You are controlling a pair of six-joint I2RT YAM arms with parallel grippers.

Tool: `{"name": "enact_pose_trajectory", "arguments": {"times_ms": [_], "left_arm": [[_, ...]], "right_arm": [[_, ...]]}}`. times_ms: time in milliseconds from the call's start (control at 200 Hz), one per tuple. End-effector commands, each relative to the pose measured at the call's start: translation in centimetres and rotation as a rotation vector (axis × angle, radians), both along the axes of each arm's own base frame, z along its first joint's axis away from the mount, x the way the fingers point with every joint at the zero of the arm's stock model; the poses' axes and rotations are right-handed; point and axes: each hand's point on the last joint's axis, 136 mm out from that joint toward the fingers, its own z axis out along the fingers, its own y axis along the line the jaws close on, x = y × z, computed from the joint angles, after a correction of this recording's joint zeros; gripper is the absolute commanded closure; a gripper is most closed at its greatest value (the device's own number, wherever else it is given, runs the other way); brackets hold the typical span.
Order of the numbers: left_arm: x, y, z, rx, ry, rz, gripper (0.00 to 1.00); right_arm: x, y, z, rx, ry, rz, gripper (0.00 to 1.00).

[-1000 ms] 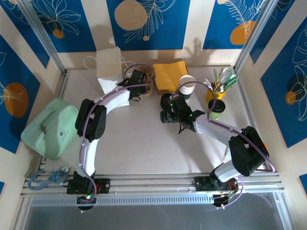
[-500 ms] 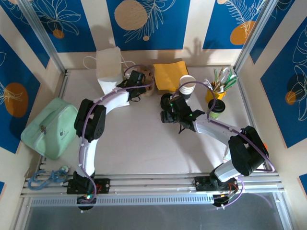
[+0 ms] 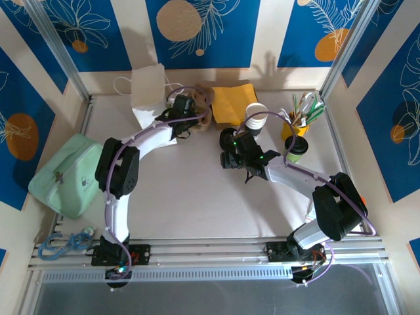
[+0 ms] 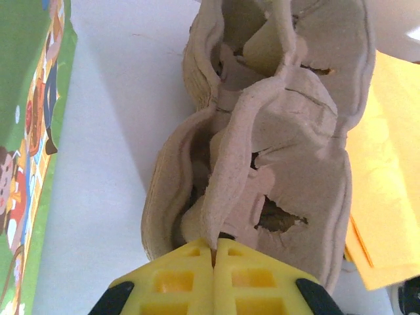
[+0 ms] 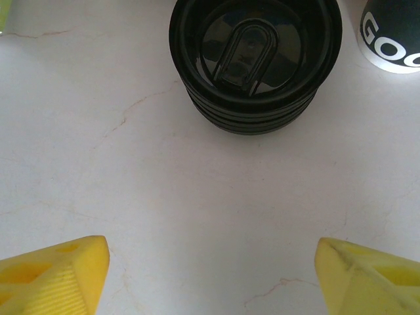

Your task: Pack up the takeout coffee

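Observation:
The takeout coffee (image 3: 295, 148), a small greenish cup with a black lid, stands at the right beside the yellow holder, with neither gripper on it. My left gripper (image 3: 186, 109) (image 4: 214, 244) is shut on the middle ridge of the brown cardboard cup carrier (image 3: 205, 100) (image 4: 289, 164) at the back of the table. My right gripper (image 3: 228, 155) (image 5: 210, 254) hangs open over bare tabletop with nothing between its fingers. Just ahead of it lies a stack of black lids (image 5: 254, 59).
A stack of white-rimmed cups (image 3: 256, 117) (image 5: 392, 36) stands right of the lids. Yellow napkins (image 3: 231, 104) (image 4: 387, 164) lie beside the carrier. A white paper bag (image 3: 149, 88), a yellow utensil holder (image 3: 298, 119) and a mint pouch (image 3: 69, 174) ring the table. A green printed sheet (image 4: 26, 131) lies left of the carrier.
My left gripper has closed on the carrier's ridge, and the carrier has shifted a little towards the back. The right arm has not moved.

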Motion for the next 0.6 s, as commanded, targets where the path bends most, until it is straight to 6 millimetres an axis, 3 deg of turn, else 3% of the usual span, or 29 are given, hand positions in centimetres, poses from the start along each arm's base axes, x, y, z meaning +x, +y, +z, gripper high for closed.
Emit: {"name": "enact_pose_trajectory", "arguments": {"times_ms": [0,205,365,500,595], "left_arm": [[-0.1,-0.4,3.8,-0.05,-0.075,-0.043,0.99],[-1.4,-0.7,6.6,-0.039,-0.097,-0.093,1.0],[-3.5,-0.6,8.7,-0.011,-0.09,-0.114,1.0],[-6.3,0.4,10.7,0.014,-0.068,-0.109,1.0],[-8.8,1.3,11.9,0.034,-0.05,-0.118,1.0]], "right_arm": [[0.7,0.0,1.2,0.012,-0.027,-0.02,0.18],[0.5,0.1,1.7,0.034,-0.036,-0.017,0.18],[0.1,0.2,2.4,0.063,-0.051,-0.005,0.18],[-0.4,0.5,3.9,0.108,-0.069,0.028,0.18],[-1.3,0.9,6.0,0.16,-0.083,0.069,0.18]]}}
